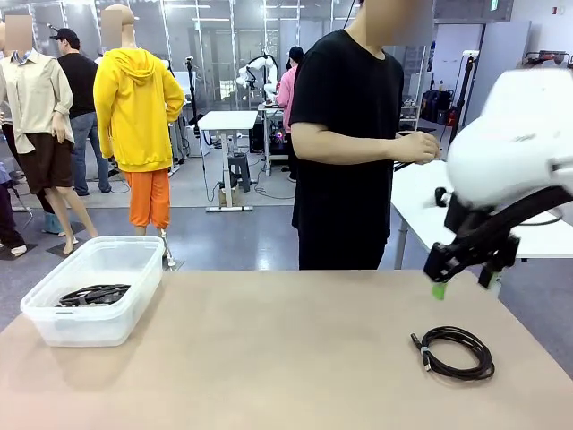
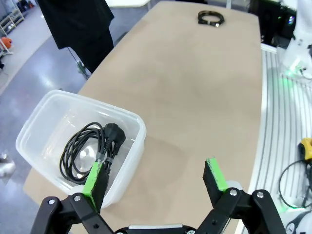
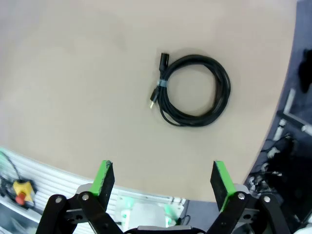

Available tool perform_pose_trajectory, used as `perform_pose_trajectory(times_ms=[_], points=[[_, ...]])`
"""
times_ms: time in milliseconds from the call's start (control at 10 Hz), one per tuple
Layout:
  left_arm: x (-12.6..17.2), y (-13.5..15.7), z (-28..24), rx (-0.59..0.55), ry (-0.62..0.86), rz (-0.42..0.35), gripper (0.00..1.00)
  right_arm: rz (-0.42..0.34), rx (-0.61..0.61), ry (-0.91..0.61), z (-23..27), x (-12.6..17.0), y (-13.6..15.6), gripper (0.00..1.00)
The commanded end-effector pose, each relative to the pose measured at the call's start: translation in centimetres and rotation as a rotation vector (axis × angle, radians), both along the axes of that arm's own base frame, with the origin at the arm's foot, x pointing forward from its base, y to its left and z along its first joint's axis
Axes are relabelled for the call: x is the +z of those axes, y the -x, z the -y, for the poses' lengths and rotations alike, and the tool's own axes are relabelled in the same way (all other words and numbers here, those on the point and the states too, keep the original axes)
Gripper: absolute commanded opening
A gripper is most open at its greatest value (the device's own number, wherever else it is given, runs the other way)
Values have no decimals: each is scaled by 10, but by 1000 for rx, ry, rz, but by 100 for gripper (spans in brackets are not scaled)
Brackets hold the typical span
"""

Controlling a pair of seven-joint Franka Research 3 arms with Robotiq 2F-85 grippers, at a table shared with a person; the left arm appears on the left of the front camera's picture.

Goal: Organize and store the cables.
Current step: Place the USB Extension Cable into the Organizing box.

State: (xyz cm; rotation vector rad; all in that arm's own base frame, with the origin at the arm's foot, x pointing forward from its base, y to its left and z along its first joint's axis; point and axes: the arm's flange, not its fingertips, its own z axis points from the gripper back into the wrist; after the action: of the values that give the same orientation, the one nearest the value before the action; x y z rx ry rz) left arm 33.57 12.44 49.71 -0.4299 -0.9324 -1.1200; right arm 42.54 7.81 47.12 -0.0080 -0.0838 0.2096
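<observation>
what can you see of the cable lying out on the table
The cable is a thin black cord, rubbery-looking, wound into a flat round coil of several loops. A small pale band ties the loops on one side, where two small plug ends stick out. It lies flat on the tan table, toward the robot's right, touching nothing else.

left pincer point(image 2: 153, 169): jaws wide apart, empty | right pincer point(image 3: 162, 169): jaws wide apart, empty, pointing down | right arm point(image 1: 515, 134): raised, wrist bent downward
</observation>
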Motion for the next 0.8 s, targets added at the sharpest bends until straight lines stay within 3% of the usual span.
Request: perform_pose_trajectory(times_ms=[0, 400, 700], points=[[0, 0, 0, -9, 20, 10, 100, 27, -68, -8, -17, -29, -16, 100], [0, 0, 0, -9, 20, 10, 100, 15, -132, -85, -22, -94, -32, 100], [0, 0, 0, -9, 20, 10, 100, -8, -186, -124, -14, -127, -40, 100]])
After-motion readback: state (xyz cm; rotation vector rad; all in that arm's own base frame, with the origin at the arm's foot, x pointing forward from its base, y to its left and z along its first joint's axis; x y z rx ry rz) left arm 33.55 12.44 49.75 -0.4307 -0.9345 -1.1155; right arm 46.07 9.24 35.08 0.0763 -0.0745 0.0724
